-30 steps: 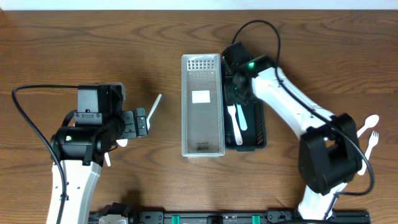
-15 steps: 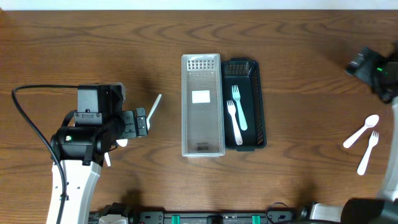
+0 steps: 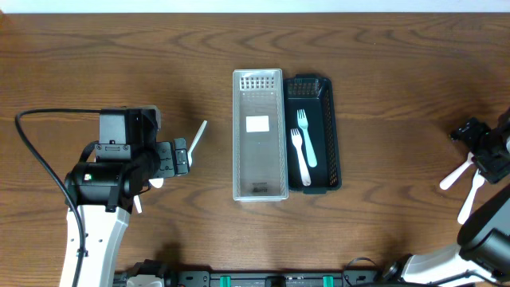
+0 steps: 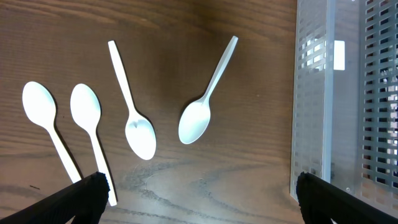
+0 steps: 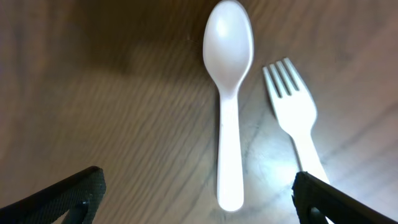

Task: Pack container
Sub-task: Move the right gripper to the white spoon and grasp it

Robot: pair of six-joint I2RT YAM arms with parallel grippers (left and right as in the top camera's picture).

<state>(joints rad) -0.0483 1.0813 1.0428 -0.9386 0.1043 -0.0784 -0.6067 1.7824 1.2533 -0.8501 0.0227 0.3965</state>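
Observation:
A clear slotted container [image 3: 259, 171] and a black basket [image 3: 333, 143] stand side by side mid-table. Two white forks [image 3: 303, 147] lie in the basket. My left gripper [image 3: 182, 157] is open and empty over several white spoons; the left wrist view shows spoons [image 4: 196, 119] [image 4: 140, 135] [image 4: 86, 107] between and beyond my open fingers [image 4: 199, 199]. My right gripper [image 3: 478, 151] is open and empty at the right edge, above a white spoon [image 5: 229, 56] and a white fork [image 5: 293, 102]. Both lie on the wood between its fingers [image 5: 199, 199].
The clear container's wall [image 4: 323, 99] stands at the right of the left wrist view. In the overhead view one spoon [image 3: 198, 135] sticks out beside the left gripper. The right-side spoon [image 3: 451, 178] and fork [image 3: 468, 203] lie near the table's right edge.
My right arm has swung from over the black basket to the far right edge and is now above the spoon and fork there. The left arm has not moved.

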